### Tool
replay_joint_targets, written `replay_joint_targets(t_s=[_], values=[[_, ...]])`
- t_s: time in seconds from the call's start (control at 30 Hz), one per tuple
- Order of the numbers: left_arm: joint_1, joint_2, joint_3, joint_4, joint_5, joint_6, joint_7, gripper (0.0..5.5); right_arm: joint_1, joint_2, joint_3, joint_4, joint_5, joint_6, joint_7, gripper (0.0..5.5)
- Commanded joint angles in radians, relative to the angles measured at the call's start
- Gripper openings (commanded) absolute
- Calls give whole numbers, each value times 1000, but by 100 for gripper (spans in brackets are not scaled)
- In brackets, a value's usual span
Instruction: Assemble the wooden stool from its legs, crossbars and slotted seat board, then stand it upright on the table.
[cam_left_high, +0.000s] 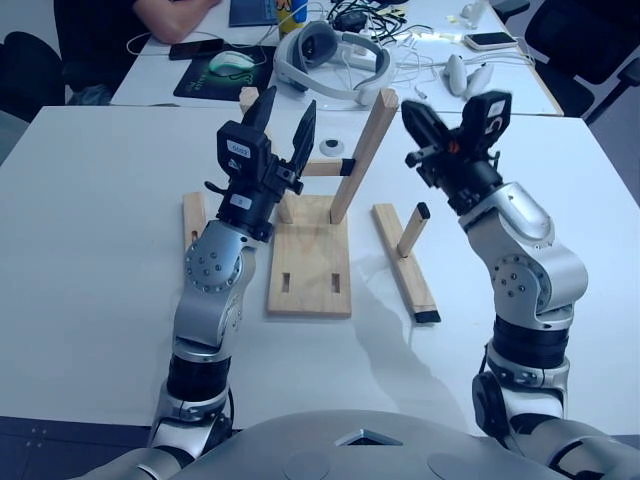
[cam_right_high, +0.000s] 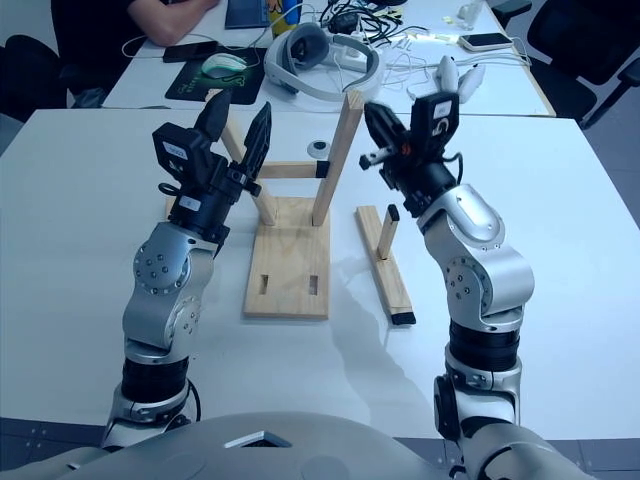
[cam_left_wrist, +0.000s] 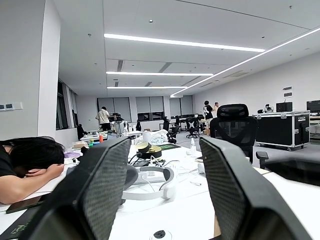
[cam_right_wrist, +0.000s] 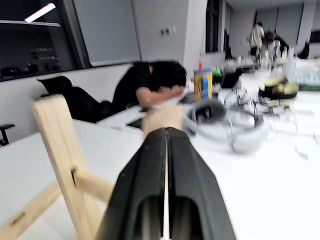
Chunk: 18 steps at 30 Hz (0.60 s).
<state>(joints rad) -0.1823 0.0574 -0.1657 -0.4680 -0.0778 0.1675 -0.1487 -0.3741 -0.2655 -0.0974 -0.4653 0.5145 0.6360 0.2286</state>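
Lying flat on the white table (cam_left_high: 90, 250), the seat board (cam_left_high: 310, 270) carries two upright legs (cam_left_high: 362, 150) joined by a crossbar (cam_left_high: 322, 168). A loose leg piece (cam_left_high: 405, 262) lies just beside it. The left gripper (cam_left_high: 288, 102) hovers spread above the frame, its white label too small to read. The right gripper (cam_left_high: 412, 112) is pressed together near one leg. A headset (cam_left_high: 330, 55) sits on the desk behind.

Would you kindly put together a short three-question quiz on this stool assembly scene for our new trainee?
1. True or false: the left gripper is open.
2. The seat board is: A) lying flat on the table; B) standing on edge; C) held in a gripper.
3. Fill in: the right gripper is ____, holding nothing.
Key: 1 true; 2 A; 3 shut.
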Motion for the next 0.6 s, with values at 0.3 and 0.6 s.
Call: replay_joint_targets(t_s=[0.3, 0.6], values=[[-2, 1, 6, 2, 1, 8, -8, 253, 259, -143, 193, 153, -212, 45, 78, 1], [-5, 2, 6, 18, 0, 2, -22, 253, 89, 11, 13, 24, -72, -88, 11, 1]])
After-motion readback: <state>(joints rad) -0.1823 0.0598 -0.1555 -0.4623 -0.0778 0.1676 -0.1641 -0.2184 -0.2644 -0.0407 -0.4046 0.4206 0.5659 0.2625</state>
